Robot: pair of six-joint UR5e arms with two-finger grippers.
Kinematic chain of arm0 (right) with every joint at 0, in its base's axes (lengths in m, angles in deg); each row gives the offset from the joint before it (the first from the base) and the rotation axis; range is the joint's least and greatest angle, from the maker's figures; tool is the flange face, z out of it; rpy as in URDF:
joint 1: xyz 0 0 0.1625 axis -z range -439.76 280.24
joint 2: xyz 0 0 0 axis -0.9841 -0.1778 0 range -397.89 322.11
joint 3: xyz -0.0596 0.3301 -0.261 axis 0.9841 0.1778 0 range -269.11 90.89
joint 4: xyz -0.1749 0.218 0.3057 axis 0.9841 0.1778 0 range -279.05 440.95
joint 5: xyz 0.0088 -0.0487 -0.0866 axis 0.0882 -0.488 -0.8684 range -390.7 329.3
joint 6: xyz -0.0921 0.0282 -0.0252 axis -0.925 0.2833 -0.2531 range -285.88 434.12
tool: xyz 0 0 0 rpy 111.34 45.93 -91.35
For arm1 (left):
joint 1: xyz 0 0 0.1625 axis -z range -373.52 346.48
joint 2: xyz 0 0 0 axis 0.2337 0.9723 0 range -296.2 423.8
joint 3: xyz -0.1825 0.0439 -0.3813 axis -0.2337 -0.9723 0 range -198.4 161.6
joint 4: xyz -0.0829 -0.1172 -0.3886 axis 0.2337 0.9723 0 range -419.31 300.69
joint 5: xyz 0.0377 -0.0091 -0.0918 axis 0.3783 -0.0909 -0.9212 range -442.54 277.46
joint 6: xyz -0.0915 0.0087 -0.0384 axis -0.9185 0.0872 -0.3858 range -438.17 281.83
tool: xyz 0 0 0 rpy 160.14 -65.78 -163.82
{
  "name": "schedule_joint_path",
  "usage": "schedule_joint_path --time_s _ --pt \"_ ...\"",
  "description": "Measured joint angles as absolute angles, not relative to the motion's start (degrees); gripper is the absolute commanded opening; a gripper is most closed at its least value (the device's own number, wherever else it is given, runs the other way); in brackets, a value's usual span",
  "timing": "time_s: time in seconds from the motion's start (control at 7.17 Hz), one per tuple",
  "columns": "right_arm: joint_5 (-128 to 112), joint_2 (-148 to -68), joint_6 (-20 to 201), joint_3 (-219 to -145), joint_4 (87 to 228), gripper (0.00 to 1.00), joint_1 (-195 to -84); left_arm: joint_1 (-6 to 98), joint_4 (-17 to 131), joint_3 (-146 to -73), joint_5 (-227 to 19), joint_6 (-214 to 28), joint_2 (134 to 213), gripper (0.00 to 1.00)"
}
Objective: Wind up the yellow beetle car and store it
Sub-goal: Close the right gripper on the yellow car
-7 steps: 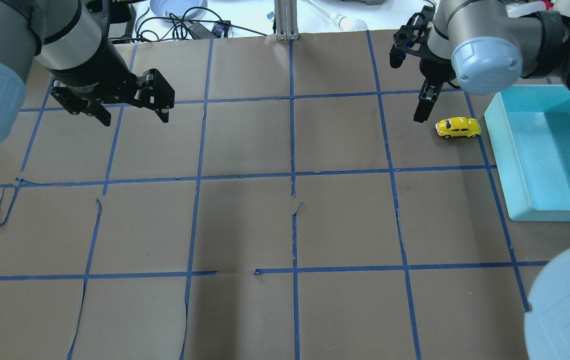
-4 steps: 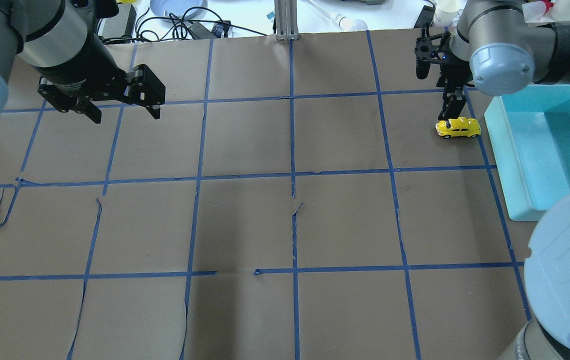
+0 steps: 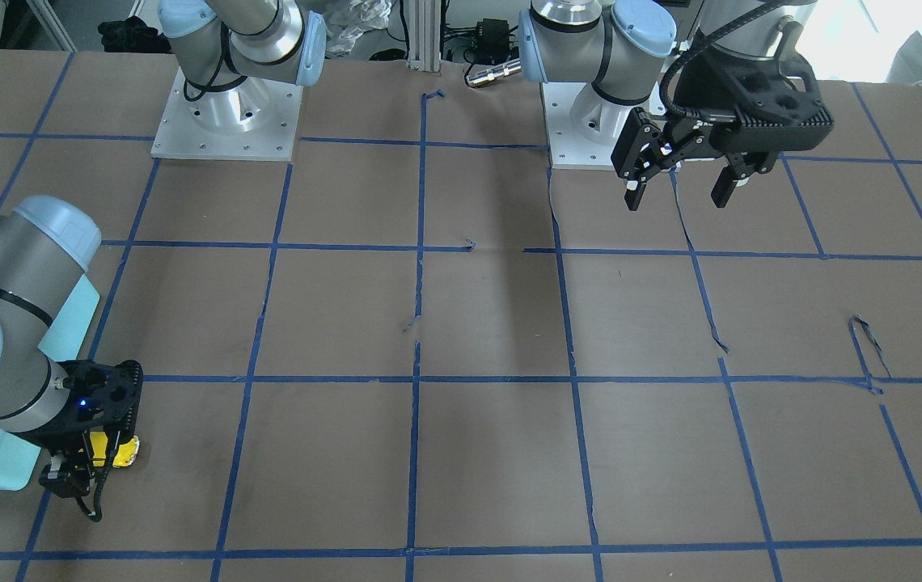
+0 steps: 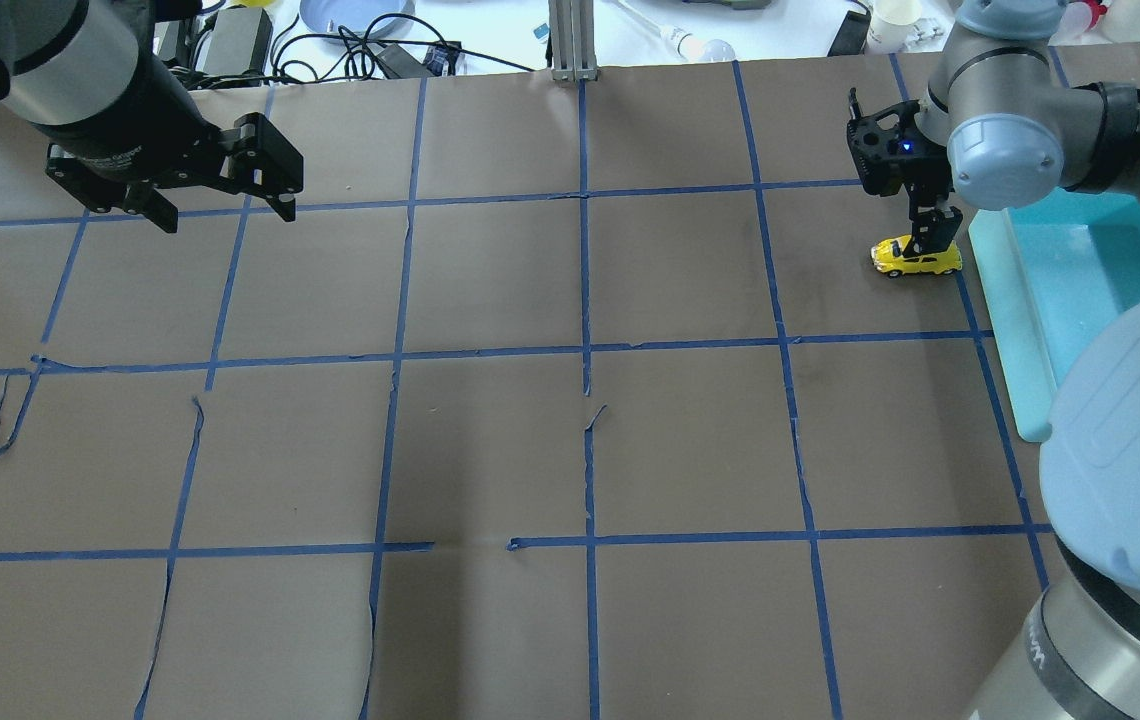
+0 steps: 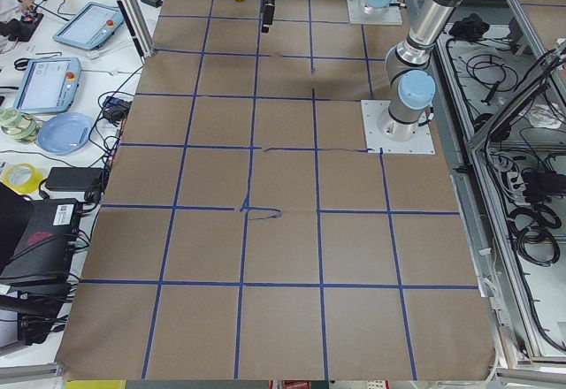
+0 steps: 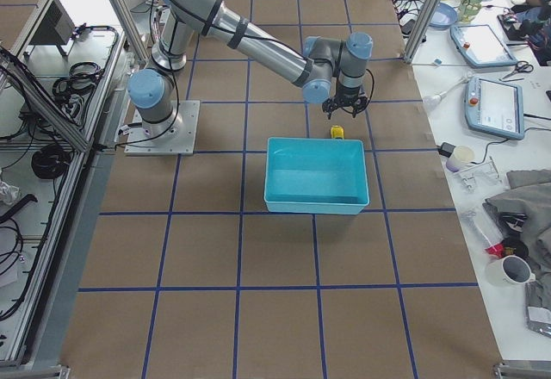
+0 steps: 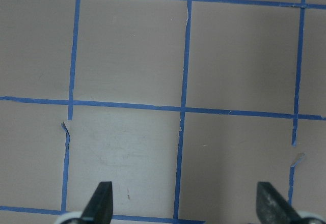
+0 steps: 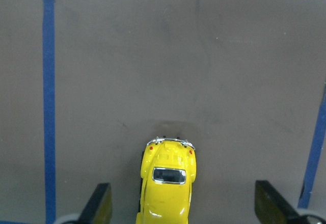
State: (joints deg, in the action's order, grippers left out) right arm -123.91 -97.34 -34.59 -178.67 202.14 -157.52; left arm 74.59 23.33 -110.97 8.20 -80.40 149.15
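Observation:
The yellow beetle car (image 4: 913, 260) stands on its wheels on the brown table, just left of the blue bin. It also shows in the right wrist view (image 8: 167, 188) and, half hidden, in the front view (image 3: 123, 453). My right gripper (image 4: 933, 240) is open and hangs right over the car, which lies between the two fingers (image 8: 100, 203) with a gap on each side. My left gripper (image 4: 225, 212) is open and empty above the far left of the table, and its wrist view shows only bare table between its fingertips (image 7: 100, 201).
A light blue open bin (image 4: 1018, 320) stands on the right part of the table, close beside the car, and looks empty in the right side view (image 6: 314, 177). Blue tape lines grid the brown table (image 4: 580, 400). Cables and clutter lie beyond the far edge.
My right gripper has moved right and down, from left of the car to directly over it. My left gripper has drawn back toward the far left. The car has not moved.

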Motion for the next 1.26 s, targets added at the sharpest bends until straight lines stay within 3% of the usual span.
schedule_joint_path --time_s 0.28,0.7,0.84,1.26 --pt "-123.76 -96.48 -37.02 -179.72 202.82 0.99 -155.73 74.20 23.24 -110.86 8.10 -80.26 149.14 1.00" --pt "-123.61 -95.95 -37.30 -180.30 204.03 0.85 -155.18 74.27 23.30 -111.04 8.16 -80.27 149.09 1.00" --pt "-123.65 -95.72 -37.32 -180.37 204.17 0.75 -155.13 74.28 23.31 -111.08 8.16 -80.26 149.07 1.00" --pt "-123.61 -95.52 -37.41 -180.42 204.25 0.14 -155.09 74.33 23.31 -111.18 8.03 -80.25 149.15 1.00"
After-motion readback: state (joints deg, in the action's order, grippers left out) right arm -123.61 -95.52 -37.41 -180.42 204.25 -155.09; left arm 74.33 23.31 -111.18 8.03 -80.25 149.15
